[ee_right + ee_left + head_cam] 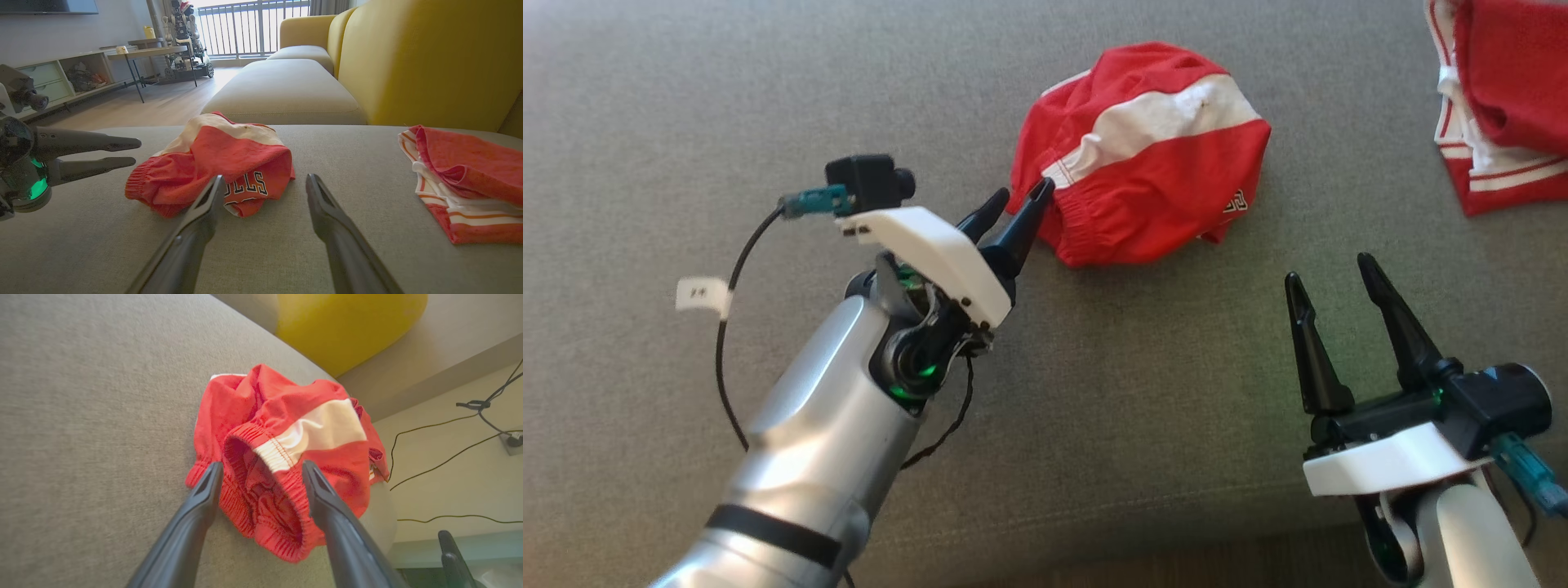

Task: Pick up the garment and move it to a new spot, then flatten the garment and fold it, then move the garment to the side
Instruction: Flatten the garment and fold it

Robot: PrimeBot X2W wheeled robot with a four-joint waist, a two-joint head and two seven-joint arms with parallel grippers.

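A crumpled red garment with a white stripe lies on the grey sofa cushion; black lettering shows on its near side. My left gripper stands open at the garment's left end. In the left wrist view its fingers flank the gathered elastic waistband, with nothing clamped. From the right wrist view the left gripper hovers just off that waistband edge. My right gripper is open and holds nothing, well short of the garment on its near right side.
A second pile of red and white striped cloth lies at the cushion's far right. The yellow sofa back rises behind. The cushion's front edge runs along the bottom. Cables trail down the wall beyond.
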